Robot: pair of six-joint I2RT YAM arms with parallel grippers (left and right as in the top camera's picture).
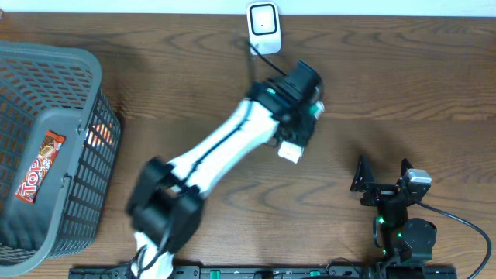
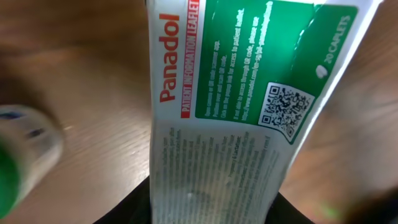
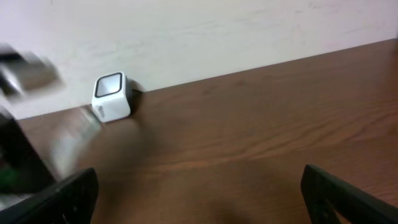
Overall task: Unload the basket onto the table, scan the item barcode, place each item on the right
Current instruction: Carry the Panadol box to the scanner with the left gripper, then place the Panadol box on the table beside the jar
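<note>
Panadol box (image 2: 230,106), white with a green panel and the brand name in red, fills my left wrist view. A square QR code sits on the green panel, and "20 caplets" is printed near the far corner. My left claw (image 1: 297,133) is clenched on this box, gripping it by its near end, which drops out of the bottom of that view.

Seen from overhead, my left arm reaches from 7 o'clock up toward 12 o'clock across the wooden counter (image 1: 403,77). Its outline is blurred. The box shows as a small white patch under the claw, a little above the middle of the counter. I cannot tell whether it touches the wood.

A small white scanner (image 1: 263,22) with a dark square window stands at 12 o'clock on the far edge of the counter, against the pale wall. It is near the box but apart from it.

My right claw (image 1: 384,177) rests at 4 o'clock, released, its two dark fingers spread wide with nothing between them.

A grey mesh basket (image 1: 77,58) stands at 9 o'clock. Inside it lies a red and orange chocolate bar (image 1: 40,167) with "TOP" on its wrapper.
</note>
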